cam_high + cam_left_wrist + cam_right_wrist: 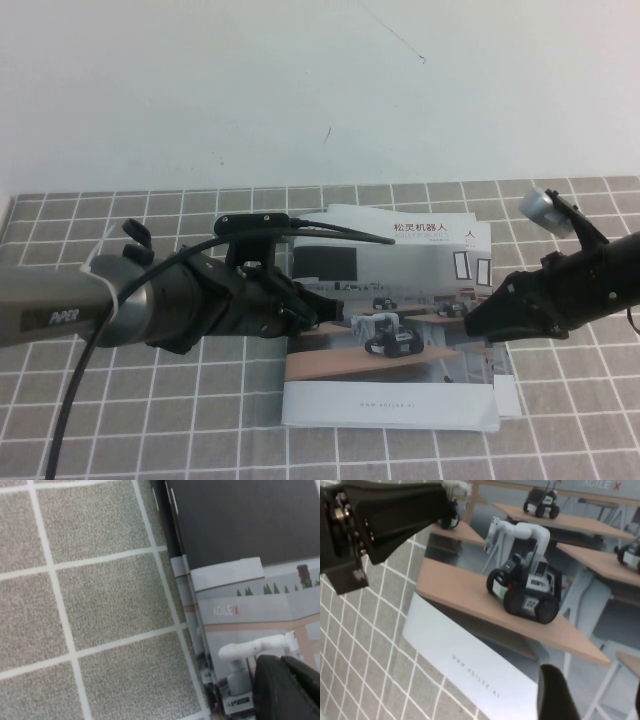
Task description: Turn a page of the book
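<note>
The page (400, 330), the glossy cover leaf with little wheeled robots on wooden desks, lies flat and closed on top of the book (392, 410), which sits on the grey tiled surface (150, 420) directly between my two tools. A few inner sheets peek out beyond the cover along the edge nearest my right tool and at the far end.

My left tool (322, 312) is low at the cover's edge on its own side; in the left wrist view one dark fingertip (282, 690) shows over the printed leaf, right by where the paper meets the tiles. I cannot tell from that whether this tool is spread or pressed together, and I see nothing pinched in it. My right tool (476, 318) is at the opposite edge of the cover, just over the paper. In its wrist view a dark finger (557, 695) shows near the white band with the web address, and its partner is just in sight at the right edge, a wide gap away, so this tool is open.

My guess is the turn has not begun, since the leaf shows no curl or lift. The risks I judge from here: the glossy cover is slick, so a fingertip may skid across it and shove the whole thin booklet over the tiles. Digging too deep at the edge could catch several sheets together, and pinching hard could crease the leaf.
</note>
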`<state>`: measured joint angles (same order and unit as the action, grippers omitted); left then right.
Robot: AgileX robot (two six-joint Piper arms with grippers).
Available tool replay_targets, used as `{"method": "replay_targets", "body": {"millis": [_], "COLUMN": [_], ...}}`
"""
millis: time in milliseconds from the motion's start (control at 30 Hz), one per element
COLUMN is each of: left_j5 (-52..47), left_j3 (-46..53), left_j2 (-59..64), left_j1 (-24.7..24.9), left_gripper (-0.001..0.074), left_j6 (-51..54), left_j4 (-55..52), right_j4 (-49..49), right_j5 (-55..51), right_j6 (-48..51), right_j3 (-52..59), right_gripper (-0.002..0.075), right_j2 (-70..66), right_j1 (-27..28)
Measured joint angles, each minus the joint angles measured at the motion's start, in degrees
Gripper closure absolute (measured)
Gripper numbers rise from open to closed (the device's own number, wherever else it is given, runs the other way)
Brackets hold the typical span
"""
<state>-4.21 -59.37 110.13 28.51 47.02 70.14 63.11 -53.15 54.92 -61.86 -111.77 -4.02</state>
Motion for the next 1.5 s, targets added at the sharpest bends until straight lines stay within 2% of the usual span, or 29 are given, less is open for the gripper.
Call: {"method": "replay_targets", "body": {"millis": [367, 967, 1500], "left_j5": [0.0, 0.0, 0.0], "left_j3": [0.0, 0.0, 0.0], "left_j2": [0.0, 0.0, 0.0], "left_j1": [0.0, 0.0, 0.0], "left_gripper": [0.0737, 0.0737, 0.0737], "left_j6": [-0.2, -0.2, -0.1], "left_j4": [0.0, 2.0, 2.2], "right_j4": [-4.9, -1.2, -0.3], "right_j5": [7.1, 13.0, 11.9], "right_j6": [-1.9, -0.3, -0.3], "right_j3": [0.0, 0.0, 0.0], "right_gripper": [0.0383, 0.0383, 0.0384], "right_j2": [0.0, 0.0, -2.4], "right_j1": [-0.1, -3.7, -3.7]}}
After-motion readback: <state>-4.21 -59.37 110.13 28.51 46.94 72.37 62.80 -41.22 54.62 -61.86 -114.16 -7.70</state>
